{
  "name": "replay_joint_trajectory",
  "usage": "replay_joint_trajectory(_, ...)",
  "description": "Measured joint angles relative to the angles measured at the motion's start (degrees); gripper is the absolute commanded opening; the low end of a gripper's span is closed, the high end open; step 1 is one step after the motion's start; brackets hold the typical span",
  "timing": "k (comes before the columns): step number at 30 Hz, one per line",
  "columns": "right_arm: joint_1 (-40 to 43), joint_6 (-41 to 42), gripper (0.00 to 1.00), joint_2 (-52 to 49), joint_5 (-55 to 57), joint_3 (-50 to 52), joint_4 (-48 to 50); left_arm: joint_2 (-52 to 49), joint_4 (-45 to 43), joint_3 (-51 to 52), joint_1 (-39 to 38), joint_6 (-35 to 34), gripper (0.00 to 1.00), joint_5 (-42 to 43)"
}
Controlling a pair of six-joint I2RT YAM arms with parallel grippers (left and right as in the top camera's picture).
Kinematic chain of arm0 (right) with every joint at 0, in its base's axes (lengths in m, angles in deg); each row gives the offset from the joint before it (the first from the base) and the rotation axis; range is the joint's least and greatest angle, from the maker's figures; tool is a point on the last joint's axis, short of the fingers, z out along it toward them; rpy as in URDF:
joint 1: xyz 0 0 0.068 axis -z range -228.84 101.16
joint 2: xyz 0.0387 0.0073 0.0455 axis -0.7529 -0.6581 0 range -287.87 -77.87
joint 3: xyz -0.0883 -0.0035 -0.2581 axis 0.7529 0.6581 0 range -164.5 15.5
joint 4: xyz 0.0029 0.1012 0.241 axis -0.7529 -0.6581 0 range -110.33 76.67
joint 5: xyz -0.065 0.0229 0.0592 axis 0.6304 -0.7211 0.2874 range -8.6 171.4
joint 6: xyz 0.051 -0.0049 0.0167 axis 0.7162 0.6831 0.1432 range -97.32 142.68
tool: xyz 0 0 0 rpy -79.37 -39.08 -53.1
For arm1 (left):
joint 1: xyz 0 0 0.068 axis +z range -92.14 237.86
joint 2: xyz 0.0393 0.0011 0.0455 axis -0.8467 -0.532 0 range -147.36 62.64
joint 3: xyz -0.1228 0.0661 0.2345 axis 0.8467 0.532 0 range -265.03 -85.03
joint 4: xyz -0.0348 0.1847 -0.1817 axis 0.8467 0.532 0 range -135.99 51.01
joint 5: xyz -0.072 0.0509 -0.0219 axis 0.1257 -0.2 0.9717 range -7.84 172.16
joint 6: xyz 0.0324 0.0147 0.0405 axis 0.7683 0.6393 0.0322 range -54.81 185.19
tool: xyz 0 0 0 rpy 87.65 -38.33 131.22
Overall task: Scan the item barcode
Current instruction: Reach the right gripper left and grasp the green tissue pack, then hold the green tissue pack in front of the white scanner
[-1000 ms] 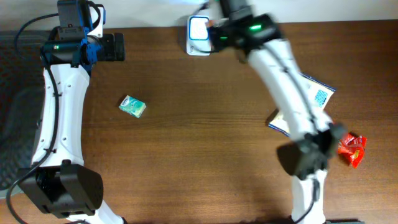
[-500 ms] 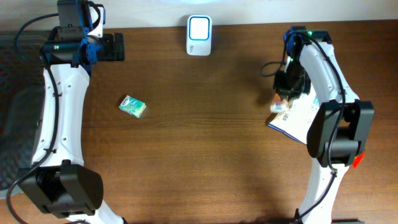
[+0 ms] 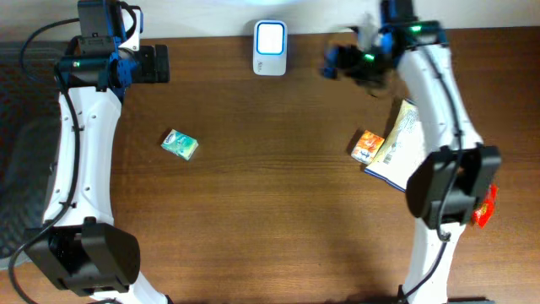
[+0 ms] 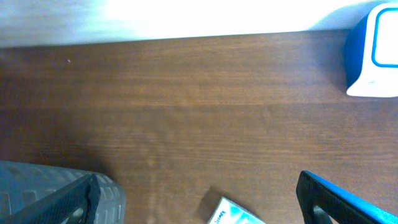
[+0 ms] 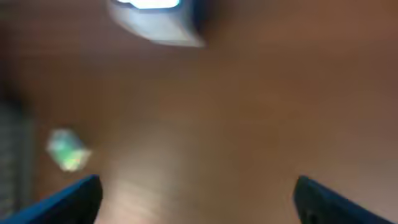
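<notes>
The white and blue barcode scanner [image 3: 270,48] stands at the table's far edge; it also shows in the left wrist view [image 4: 376,56] and, blurred, in the right wrist view [image 5: 158,18]. A small orange box [image 3: 368,146] lies on the table against a white and blue packet [image 3: 403,145]. A green box [image 3: 180,144] lies left of centre, partly in view at the bottom edge of my left gripper's view [image 4: 233,214]. My right gripper [image 3: 335,61] hovers right of the scanner, open and empty [image 5: 196,199]. Far left, my left gripper [image 3: 159,63] stays open and empty [image 4: 199,202].
A red packet [image 3: 483,205] lies by the right arm's base. The green box appears as a blur at the left of the right wrist view [image 5: 67,149]. Bare brown wood lies between the green box and the orange box.
My right gripper carried the orange box from the scanner to the right side, opened and left it beside the white packet, then swung back toward the scanner. The left arm has not moved.
</notes>
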Motion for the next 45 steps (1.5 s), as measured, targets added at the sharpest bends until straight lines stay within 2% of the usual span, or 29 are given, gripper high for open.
replay_joint_trajectory(7,-16.92,1.33,1.00,-4.07,-7.10,0.74,23.96,0.00,0.00,0.00,0.00,0.00,0.99,-0.02)
replay_joint_trajectory(12,-27.10,-2.49,0.91,-13.86,-7.15,1.01,32.74,0.00,-0.04,0.00,-0.02,0.00,0.99,0.00)
replay_joint_trajectory(17,-31.26,-7.85,0.81,-18.71,-2.19,1.44,33.00,0.00,-0.04,0.00,0.00,0.00,0.99,0.00)
replay_joint_trajectory(23,-33.94,-11.32,0.69,-20.09,2.89,1.44,34.69,0.00,-0.04,0.00,0.00,0.00,0.99,0.00)
replay_joint_trajectory(27,-34.91,-11.63,0.46,-21.09,4.04,1.44,35.04,0.00,-0.04,0.00,0.00,0.00,0.99,0.00)
replay_joint_trajectory(31,-35.30,-9.27,0.36,-21.68,4.70,1.44,33.79,0.00,-0.04,0.00,-0.02,0.00,0.99,0.00)
replay_joint_trajectory(33,-35.30,-7.82,0.24,-21.68,4.68,1.44,33.24,0.00,-0.02,0.00,0.00,0.00,0.99,0.00)
replay_joint_trajectory(35,-35.30,-6.69,0.05,-21.68,4.66,1.44,32.35,0.00,-0.02,0.00,-0.02,0.00,0.99,0.00)
replay_joint_trajectory(38,-34.88,-4.92,0.04,-21.66,3.63,1.14,30.93,0.00,-0.02,0.00,0.00,0.00,0.99,0.00)
replay_joint_trajectory(45,-28.17,-3.54,0.04,-19.52,-11.19,1.29,18.97,0.00,-0.02,0.00,0.00,0.00,0.99,0.00)
